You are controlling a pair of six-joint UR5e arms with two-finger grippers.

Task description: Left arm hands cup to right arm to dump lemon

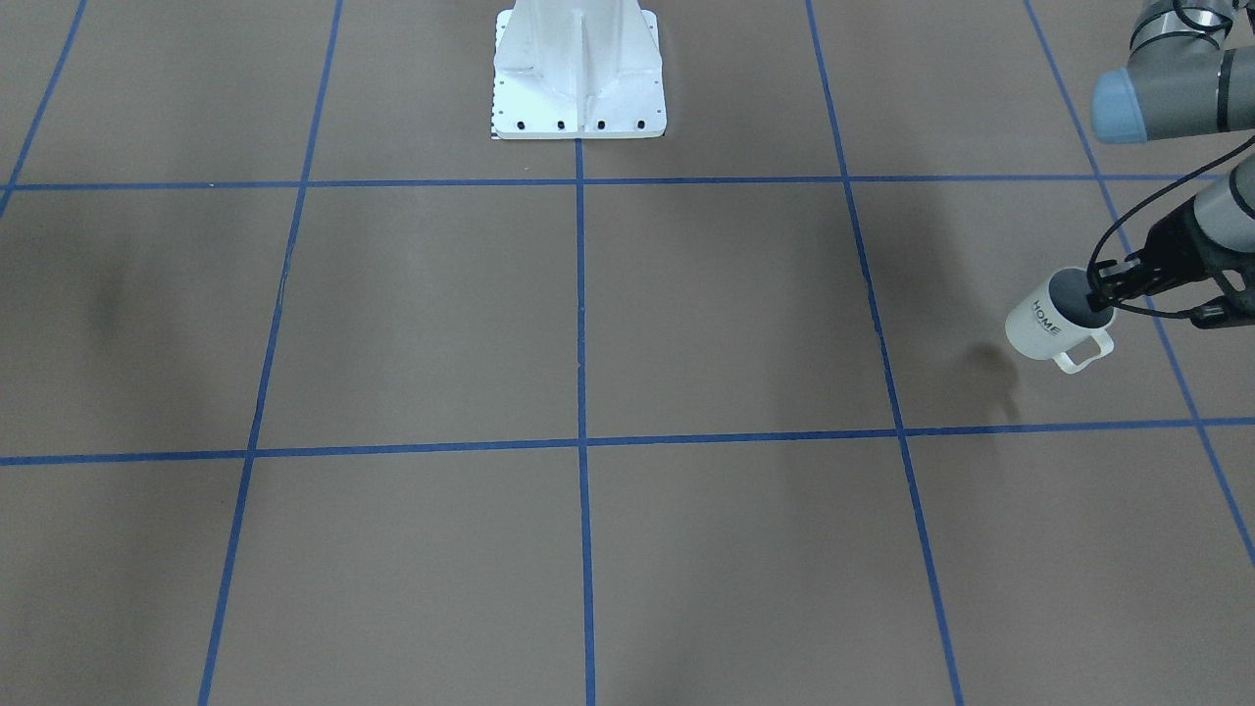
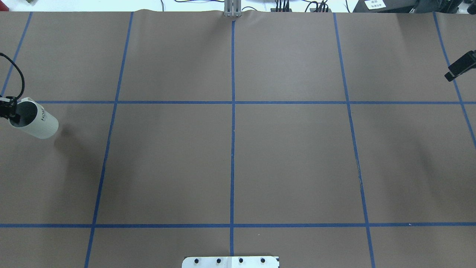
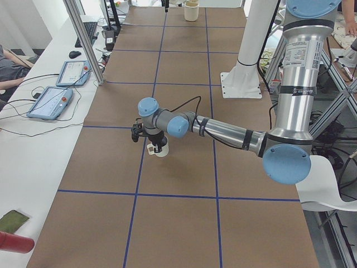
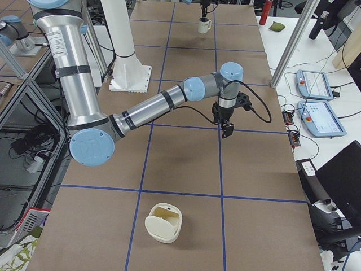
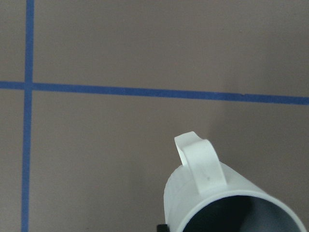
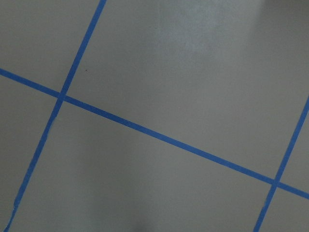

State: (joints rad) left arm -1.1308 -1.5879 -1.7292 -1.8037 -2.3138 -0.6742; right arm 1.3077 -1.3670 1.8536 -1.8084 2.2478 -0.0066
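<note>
The cup (image 1: 1049, 322), a white mug with "HOME" on its side, hangs tilted above the brown table at the robot's far left. My left gripper (image 1: 1105, 291) is shut on its rim, one finger inside the mouth. The overhead view shows the cup (image 2: 37, 122) with its mouth turned toward the left gripper (image 2: 10, 111). The left wrist view looks down on the cup (image 5: 217, 198), handle up, its inside dark grey. The lemon is hidden. My right gripper (image 2: 450, 75) hangs over the table's far right edge, empty, seen side-on, so I cannot tell its jaws.
A cream-coloured tub (image 4: 163, 223) lies on the table at the robot's right end. The white robot pedestal (image 1: 578, 74) stands at the table's middle. A side table (image 3: 50, 100) holds tablets and cables. Blue tape lines grid the brown table (image 2: 290, 160).
</note>
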